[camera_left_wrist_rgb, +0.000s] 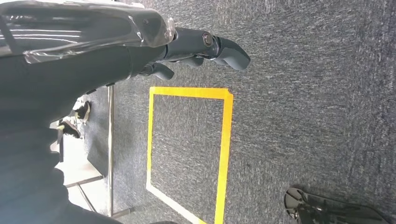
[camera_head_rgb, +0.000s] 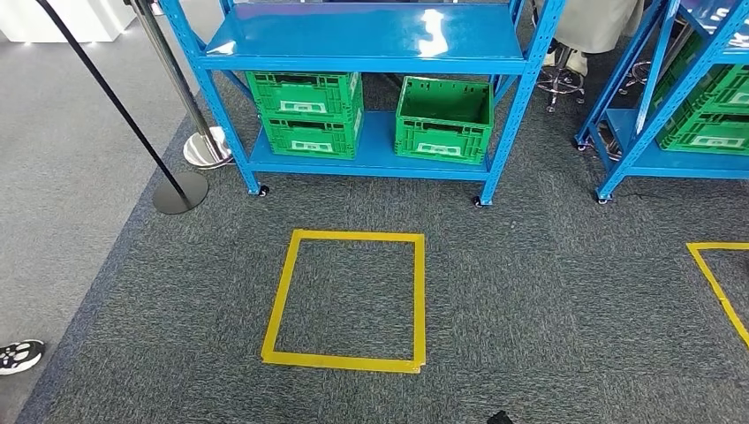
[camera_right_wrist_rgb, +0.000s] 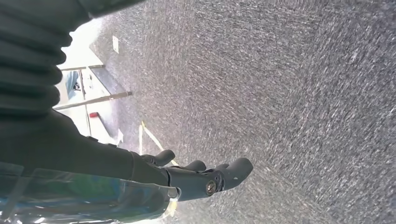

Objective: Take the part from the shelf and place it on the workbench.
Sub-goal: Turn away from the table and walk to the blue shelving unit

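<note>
Parts for this job presumably sit in the green crates point(camera_head_rgb: 444, 119) on the lowest level of the blue shelf point(camera_head_rgb: 371, 40) ahead of me, though I cannot make out any part inside them from here; the open crate on the right looks dark inside, and two more crates point(camera_head_rgb: 309, 113) are stacked to its left. Between me and the shelf lies grey carpet point(camera_head_rgb: 530, 291) with a square of yellow tape point(camera_head_rgb: 349, 300) marking a standing spot.

Both my arms hang at my sides. My left hand point(camera_left_wrist_rgb: 196, 51) points toward the floor with its fingers point(camera_left_wrist_rgb: 231, 52) loosely extended and slightly curled, grasping nothing. My right hand point(camera_right_wrist_rgb: 201, 175) hangs the same way, fingers point(camera_right_wrist_rgb: 236, 170) relaxed and empty, over bare carpet.

I judge the task has barely begun: I have to reach the shelf before anything can be picked.

Risks from here (as I see them): stopping short of, or askew to, the taped square would leave the low crates awkward to reach. A black stanchion base point(camera_head_rgb: 180, 192) with a slanting pole stands left of the shelf, and a person's shoe point(camera_head_rgb: 19, 355) shows at the carpet's left edge, so drifting left could cause a bump.
</note>
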